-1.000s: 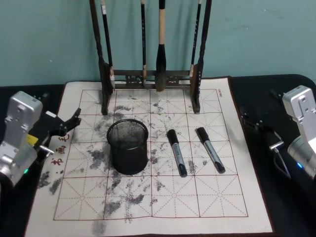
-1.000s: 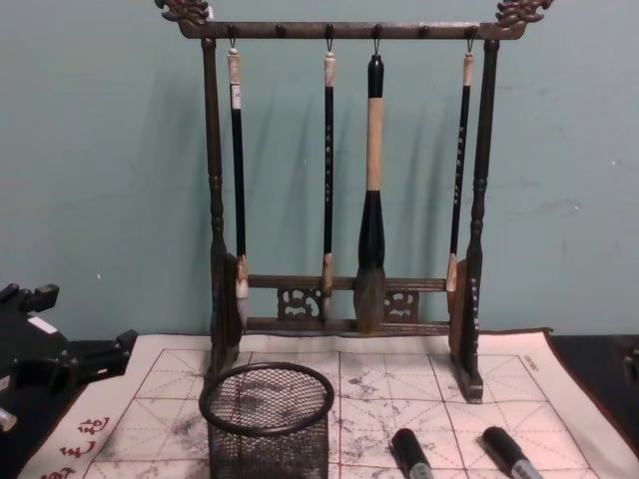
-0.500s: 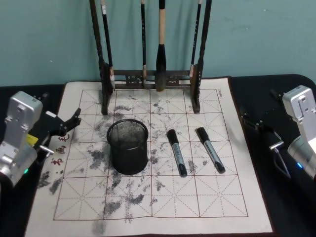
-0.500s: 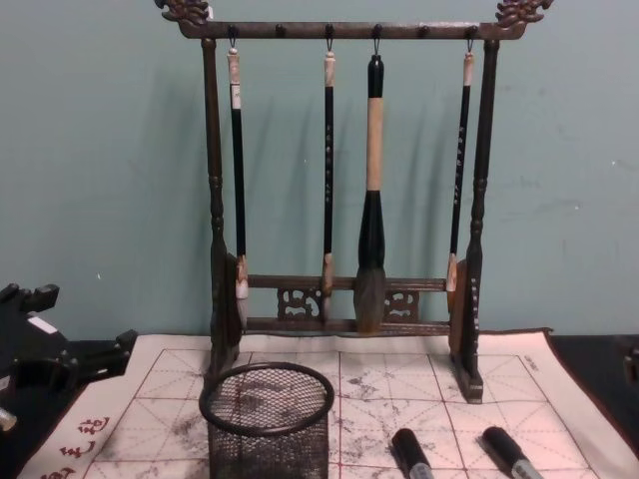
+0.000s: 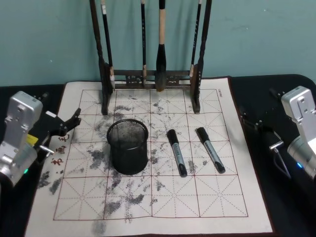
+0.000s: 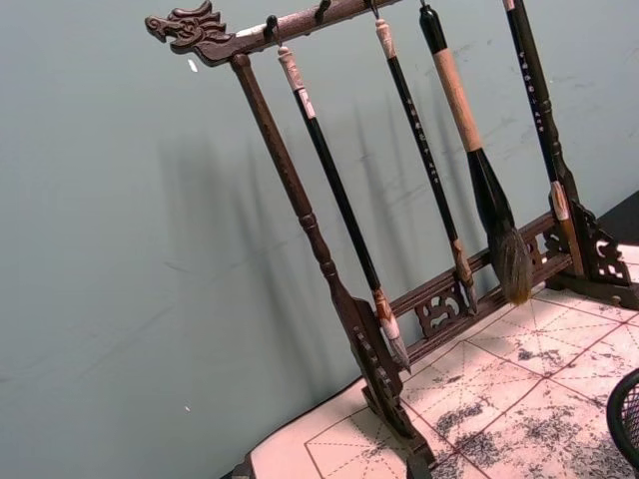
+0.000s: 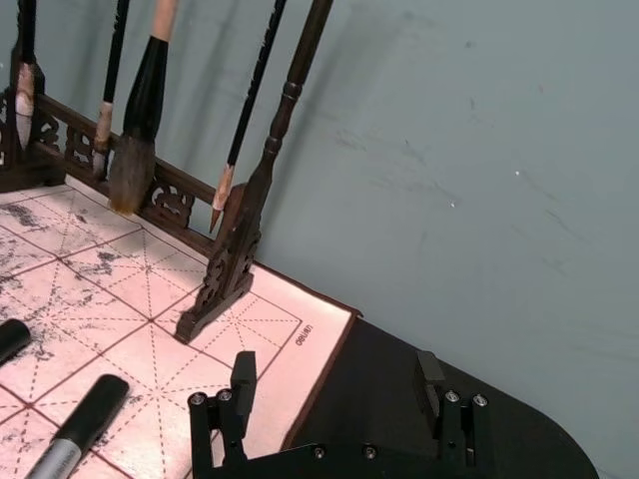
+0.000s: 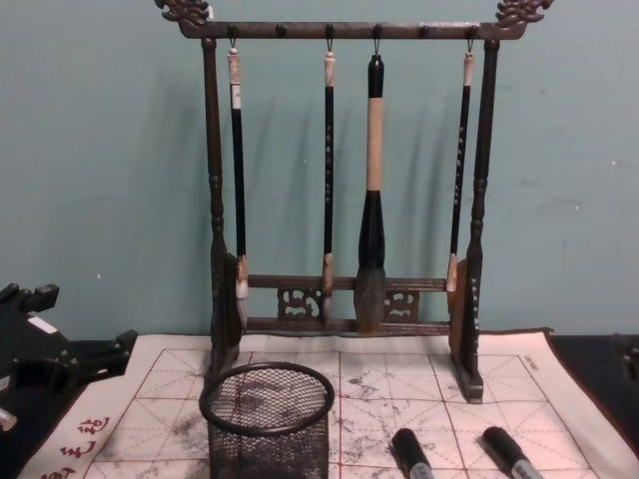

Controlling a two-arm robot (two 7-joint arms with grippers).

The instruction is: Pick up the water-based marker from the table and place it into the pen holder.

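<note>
Two alike black markers with grey labels lie side by side on the ink-stained practice mat [image 5: 207, 197]: one marker [image 5: 177, 152] is just right of the pen holder, the other marker [image 5: 211, 149] lies farther right. The pen holder [image 5: 128, 146], a short black wire-mesh cup, stands upright left of them and looks empty. My left gripper [image 5: 61, 109] hovers open at the mat's left edge, apart from everything. Over the black table right of the mat, my right gripper [image 7: 334, 374] is open with nothing between its fingers. In the chest view the marker caps [image 8: 409, 451] show beside the holder [image 8: 268, 419].
A tall dark wooden brush rack [image 5: 150, 76] with several hanging calligraphy brushes stands at the back of the mat, behind the holder. Black tabletop [image 5: 291, 207] flanks the mat on both sides. A teal wall closes the back.
</note>
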